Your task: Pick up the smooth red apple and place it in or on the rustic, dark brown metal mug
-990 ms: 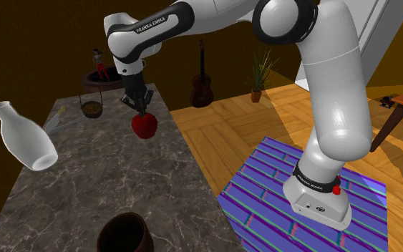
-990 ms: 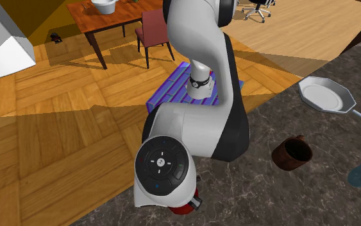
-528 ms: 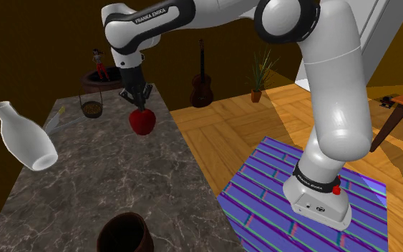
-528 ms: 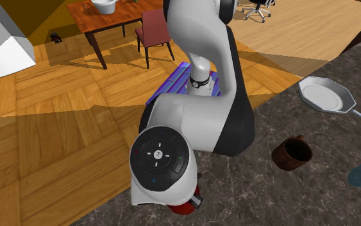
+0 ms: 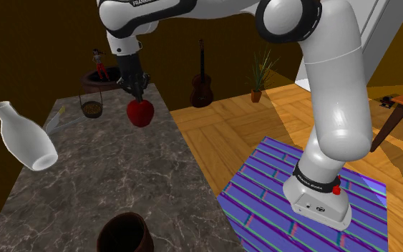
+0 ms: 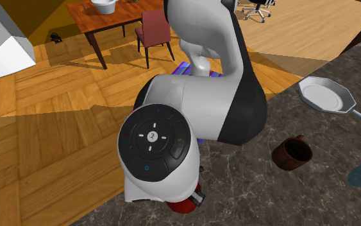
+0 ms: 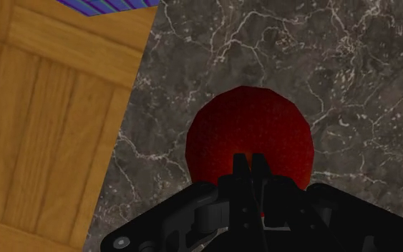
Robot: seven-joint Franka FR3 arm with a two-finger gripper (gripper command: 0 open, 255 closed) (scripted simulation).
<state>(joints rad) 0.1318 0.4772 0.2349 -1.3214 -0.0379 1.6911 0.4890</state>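
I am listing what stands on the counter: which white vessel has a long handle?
The pan, shallow with a long straight handle, near the dark brown mug; the other white vessel, the vase, has a narrow neck and no handle.

Shoulder view's bottom edge cuts off the mug. In the second exterior view my arm hides most of the apple. My hand covers its top, probably the stem.

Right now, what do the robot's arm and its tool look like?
The arm has thick, rounded white links with black joints. White FRANKA lettering runs along a black band near the wrist. A round black cap carries small button markings, and the white base has a red dot. The tool is all black, with two slim fingers.
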